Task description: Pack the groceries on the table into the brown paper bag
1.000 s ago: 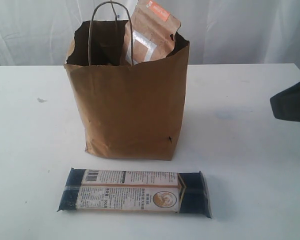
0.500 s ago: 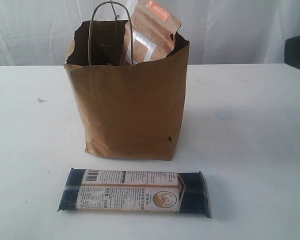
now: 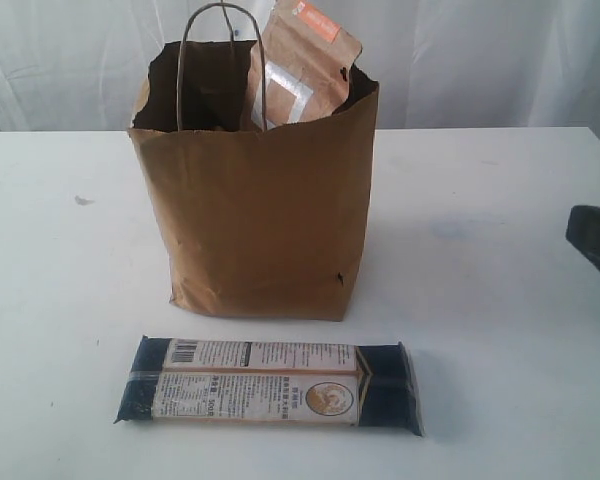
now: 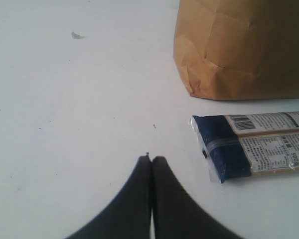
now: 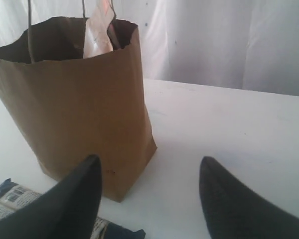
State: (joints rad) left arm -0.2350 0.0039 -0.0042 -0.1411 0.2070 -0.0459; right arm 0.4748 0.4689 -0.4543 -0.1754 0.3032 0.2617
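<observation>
The brown paper bag [image 3: 260,210] stands upright mid-table, with the brown orange-labelled pouch [image 3: 302,70] sticking out of its top. In front of it the long dark-blue noodle pack [image 3: 270,385] lies flat on the white table [image 3: 500,200]. Only a dark piece of my right gripper [image 3: 595,245] shows, at the right edge. In its wrist view the right gripper [image 5: 149,162] is open and empty, facing the bag [image 5: 74,109]. My left gripper [image 4: 152,158] is shut on nothing, low over bare table beside the noodle pack's end [image 4: 224,152] and the bag's corner [image 4: 239,50].
A white curtain [image 3: 500,60] hangs behind the table's far edge. A small grey speck [image 3: 83,200] lies on the tabletop left of the bag. The bag's twisted cord handle [image 3: 220,60] stands up above its rim.
The right gripper's dark shape at the right edge went up to the upper corner, then came down lower than before. Bag, pouch and noodle pack have not moved.
</observation>
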